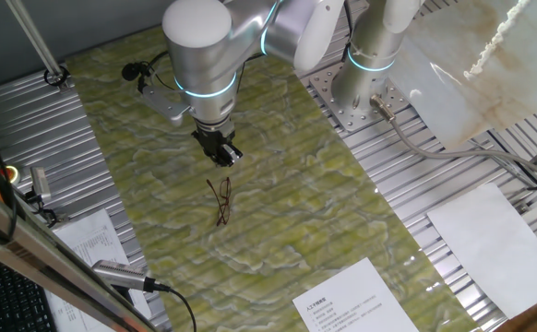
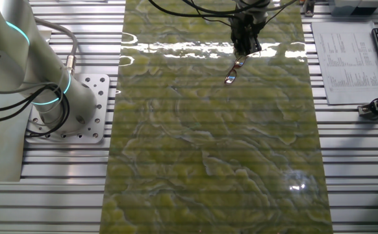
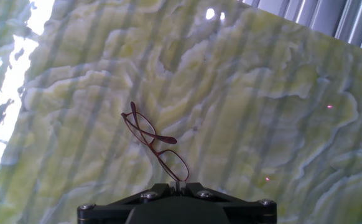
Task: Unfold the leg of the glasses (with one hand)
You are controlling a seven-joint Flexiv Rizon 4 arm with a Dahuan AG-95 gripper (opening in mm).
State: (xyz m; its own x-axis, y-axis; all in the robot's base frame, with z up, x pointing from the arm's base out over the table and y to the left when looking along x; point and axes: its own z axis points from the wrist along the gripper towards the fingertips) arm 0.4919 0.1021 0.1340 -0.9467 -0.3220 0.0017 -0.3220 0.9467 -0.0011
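Observation:
The glasses (image 1: pixel 220 202) lie on the green marbled mat (image 1: pixel 296 203), a thin reddish-brown wire frame with clear lenses. Their legs cross over the lenses. They also show in the other fixed view (image 2: pixel 234 69) and in the hand view (image 3: pixel 157 141). My black gripper (image 1: pixel 224 153) hangs well above the mat, beside the far end of the glasses, with its fingers pressed together. In the hand view the gripper (image 3: pixel 178 184) sits at the bottom edge, and the near lens rim runs up to its tips. I see no part of the frame held between them.
The arm's base plate (image 1: pixel 356 101) stands at the mat's far right. A printed sheet (image 1: pixel 356 300) lies on the mat's near edge, and another paper (image 1: pixel 490 235) to its right. A cable and small clamp (image 1: pixel 137 70) are at the far left, and a black cable (image 1: pixel 172 300) at the near left.

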